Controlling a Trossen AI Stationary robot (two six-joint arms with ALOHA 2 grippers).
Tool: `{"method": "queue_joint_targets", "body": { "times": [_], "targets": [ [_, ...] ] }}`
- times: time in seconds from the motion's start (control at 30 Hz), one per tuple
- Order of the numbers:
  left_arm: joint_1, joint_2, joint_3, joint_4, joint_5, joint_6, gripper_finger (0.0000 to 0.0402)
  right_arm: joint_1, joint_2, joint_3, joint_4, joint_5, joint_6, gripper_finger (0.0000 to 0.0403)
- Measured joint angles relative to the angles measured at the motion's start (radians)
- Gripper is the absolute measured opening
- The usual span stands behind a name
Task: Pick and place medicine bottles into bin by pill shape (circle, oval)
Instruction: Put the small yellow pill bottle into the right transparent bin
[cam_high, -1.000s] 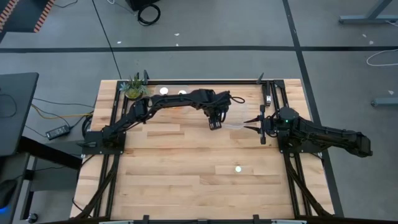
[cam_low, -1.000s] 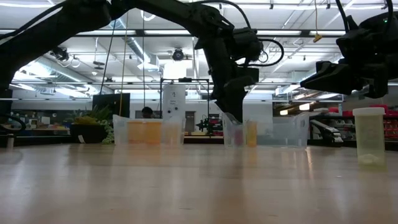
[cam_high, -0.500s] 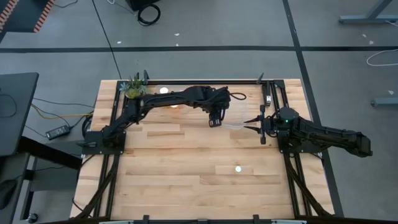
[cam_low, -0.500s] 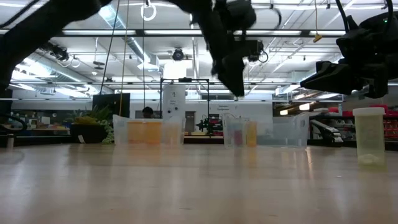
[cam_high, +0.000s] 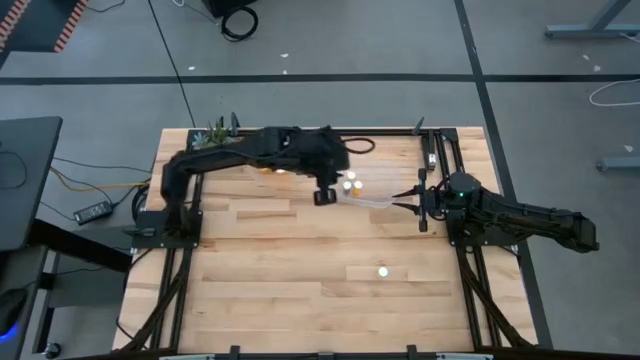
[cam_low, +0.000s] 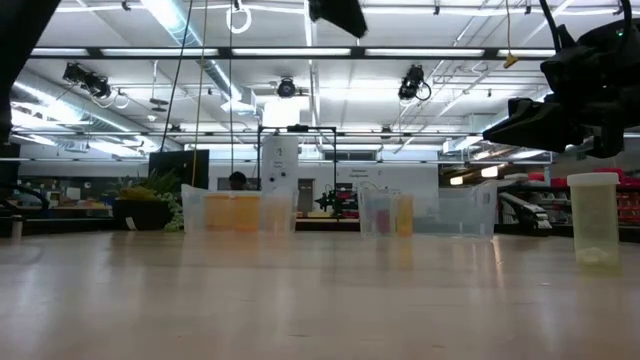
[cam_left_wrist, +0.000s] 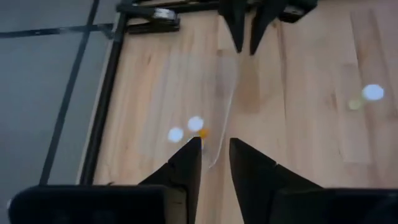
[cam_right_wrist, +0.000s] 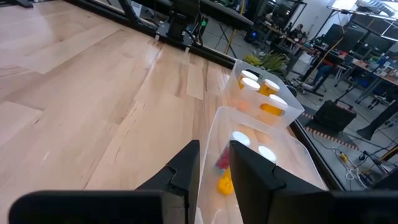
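A clear bin (cam_high: 372, 201) stands at the table's far middle, with three white-capped bottles (cam_high: 352, 183) upright in it; they also show in the left wrist view (cam_left_wrist: 185, 129). A second clear bin (cam_right_wrist: 292, 107) beyond it holds orange bottles (cam_right_wrist: 264, 87). One white-capped bottle (cam_high: 383, 271) stands alone on the near table, and shows in the low view (cam_low: 593, 220). My left gripper (cam_high: 324, 198) hangs high, just left of the first bin, slightly open and empty. My right gripper (cam_high: 396, 205) hovers at that bin's right end, slightly open and empty.
A small potted plant (cam_high: 212, 138) stands at the far left corner. Black frame rails (cam_high: 440, 160) run along the table's far and right sides. Bare wood lies between the bins and the lone bottle.
My left gripper has risen out of the clear bin, almost leaving the top of the low view, and has drawn back a little toward the table's left edge. The three white caps in the bin, earlier hidden under it, now show.
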Motion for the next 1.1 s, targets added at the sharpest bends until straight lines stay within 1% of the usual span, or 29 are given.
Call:
{"method": "queue_joint_targets", "body": {
  "times": [0.17, 0.3, 0.37, 0.5, 0.6, 0.67, 0.8, 0.9, 1.1],
  "targets": [
    [0.001, -0.043, -0.001, -0.14, -0.07, -0.061, 0.0083, 0.0, 0.0, 0.0, 0.0, 0.0, 0.0, 0.0093],
    [-0.001, -0.043, -0.002, -0.232, -0.072, -0.128, 0.008, 0.0, 0.0, 0.0, 0.0, 0.0, 0.0, 0.0093],
    [-0.008, -0.046, -0.038, -0.233, -0.073, -0.149, 0.008, 0.0, 0.0, 0.0, 0.0, 0.0, 0.0, 0.0093],
    [-0.023, -0.073, -0.202, -0.216, -0.072, -0.183, 0.0079, 0.0, 0.0, 0.0, 0.0, 0.0, 0.0, 0.0093],
    [-0.033, -0.134, -0.352, -0.186, -0.082, -0.205, 0.0079, 0.0, 0.001, 0.0, 0.0, 0.0, 0.0, 0.0093],
    [-0.037, -0.18, -0.454, -0.133, -0.092, -0.214, 0.0077, 0.0, 0.0, 0.0, 0.0, 0.0, 0.0, 0.0093],
    [-0.038, -0.303, -0.64, -0.001, -0.096, -0.243, 0.0073, 0.0, 0.003, 0.0, 0.0, 0.0, 0.0, 0.0093],
    [-0.04, -0.397, -0.755, 0.054, -0.097, -0.266, 0.0071, 0.0, 0.003, 0.0, 0.0, 0.0, 0.0, 0.0093],
    [-0.073, -0.607, -0.983, 0.209, -0.098, -0.24, 0.0069, 0.0, 0.007, 0.0, -0.001, 0.0, 0.0, 0.0093]
  ]
}}
